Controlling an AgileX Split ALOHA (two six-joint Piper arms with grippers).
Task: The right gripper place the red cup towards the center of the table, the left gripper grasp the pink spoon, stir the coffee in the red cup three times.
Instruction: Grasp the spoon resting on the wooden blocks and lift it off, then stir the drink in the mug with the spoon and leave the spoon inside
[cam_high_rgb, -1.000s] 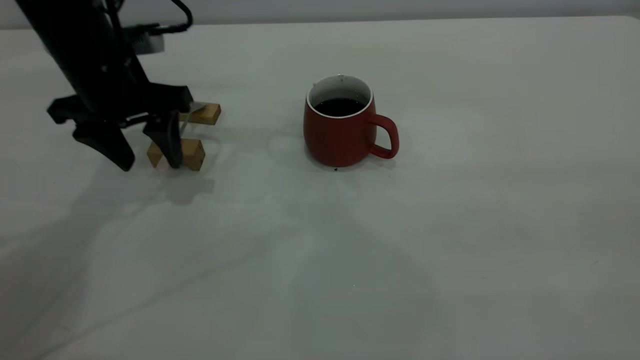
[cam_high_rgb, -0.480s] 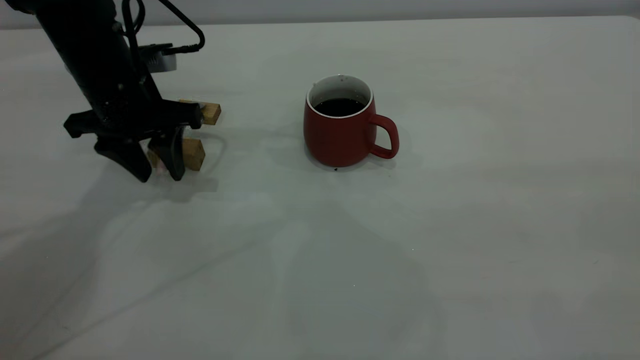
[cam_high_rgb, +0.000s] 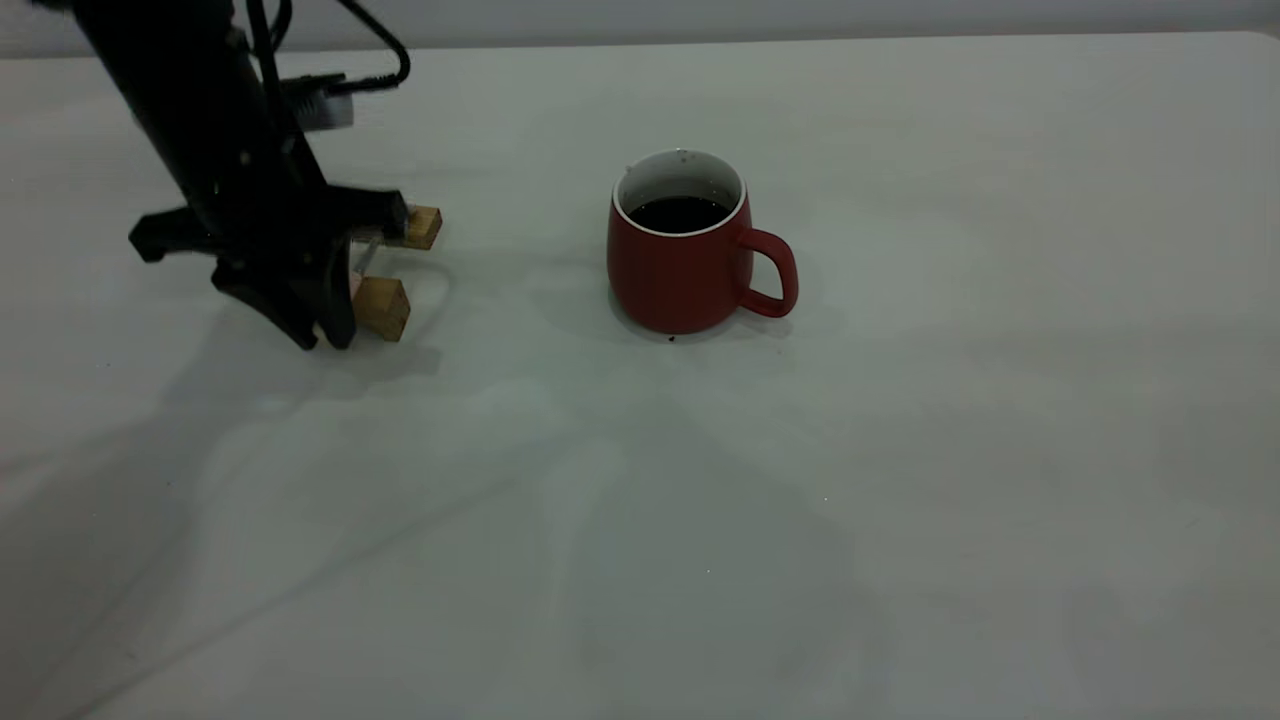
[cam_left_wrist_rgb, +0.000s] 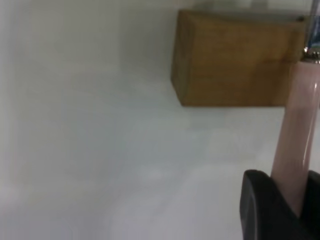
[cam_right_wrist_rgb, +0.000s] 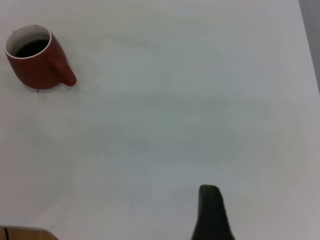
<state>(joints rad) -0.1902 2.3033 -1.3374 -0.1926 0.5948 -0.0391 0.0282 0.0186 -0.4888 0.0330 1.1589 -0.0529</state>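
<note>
So the red cup (cam_high_rgb: 680, 255) is already sitting near the middle of the table (cam_high_rgb: 900, 450), handle pointing right, with the coffee (cam_high_rgb: 678, 213) filling the lower part. The left gripper (cam_high_rgb: 320, 335) is down at the far left by two wooden blocks (cam_high_rgb: 383, 307), with its fingers pinched on the pink spoon (cam_left_wrist_rgb: 295, 150). The wrist view shows the pink handle squeezed between the dark pads, with the metal neck running up past the near block. The right gripper (cam_right_wrist_rgb: 212, 212) hangs well off to the right over bare table, and it's open. My worry is that the grip is right at the handle's tail end, so the spoon could pivot or slip on the lift, snag a block, or clip the cup rim and slosh coffee.
</note>
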